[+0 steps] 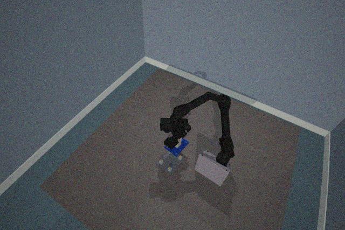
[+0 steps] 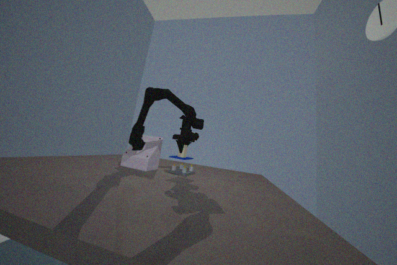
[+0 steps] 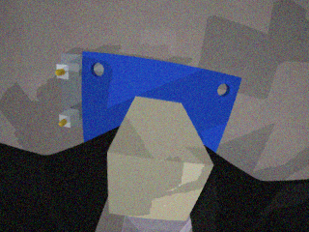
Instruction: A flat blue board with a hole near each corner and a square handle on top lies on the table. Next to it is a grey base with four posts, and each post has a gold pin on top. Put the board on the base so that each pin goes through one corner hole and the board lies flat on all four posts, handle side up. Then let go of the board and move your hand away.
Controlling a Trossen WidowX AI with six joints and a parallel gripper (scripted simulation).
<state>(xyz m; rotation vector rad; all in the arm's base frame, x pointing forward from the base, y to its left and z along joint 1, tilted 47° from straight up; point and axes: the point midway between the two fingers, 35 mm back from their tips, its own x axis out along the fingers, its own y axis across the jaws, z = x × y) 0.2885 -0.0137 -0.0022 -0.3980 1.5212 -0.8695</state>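
While the lifting half of the job is done, the seating half is all left to do. The grey base (image 1: 167, 163) (image 2: 177, 171) stands on the desk (image 1: 125, 172) (image 2: 256, 210) with its posts bare of the board. The blue board (image 1: 180, 149) (image 2: 185, 158) (image 3: 145, 74) hangs above it, handle side up and looking nearly level, though not over all four posts. My tool (image 1: 176, 144) (image 2: 182, 149) (image 3: 154, 134) is closed on the pale square handle (image 1: 178, 143) (image 2: 184, 151) (image 3: 156, 159), so I have the board firmly enough, I judge. From the wrist, two gold pins (image 3: 60, 72) (image 3: 63, 122) show outside the board's edge, well away from the two visible corner holes (image 3: 98, 69) (image 3: 223, 89). I'd say I must first shift the board across, then line up every hole, lower it flat, let go and back away. The far corners are hidden from me, so their alignment is perhaps no better.
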